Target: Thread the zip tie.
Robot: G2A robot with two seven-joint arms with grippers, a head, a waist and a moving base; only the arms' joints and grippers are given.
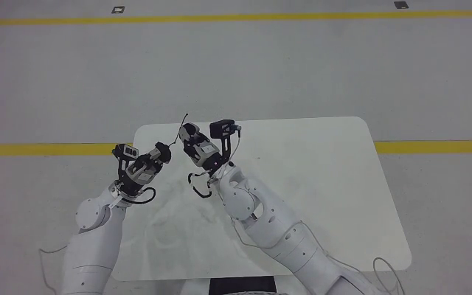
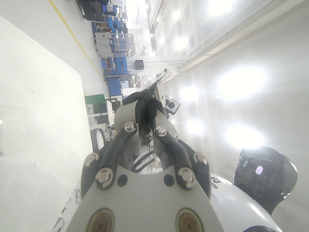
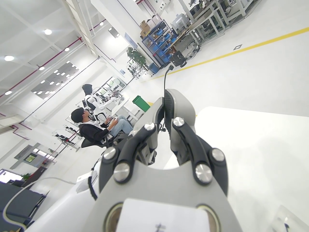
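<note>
We find the zip tie [image 1: 179, 129] held in the air above the far left corner of the white table [image 1: 324, 184], not resting on it. The right gripper [image 1: 185, 133] has its fingers pressed together on the strap. In the right wrist view a short length stands out past the fingertips and ends in the square head. The left gripper [image 1: 167, 152] sits just beside it, nearer the table's left edge. Its black pads are also closed, and a thin strap leaves their tips.

A yellow floor line [image 1: 420, 147] runs past the table on both sides, and a second runs well beyond its far edge. A green bin [image 3: 141, 103] stands on the floor off the table.

The closed fingers hide the stretch of strap between them. We cannot tell whether the strap has entered the head. A clear item [image 2: 12, 126] on the table is cut off at the frame edge, and we cannot identify it. A white label [image 3: 164, 216] on the right wrist housing is also cut off, so its print is not legible.
</note>
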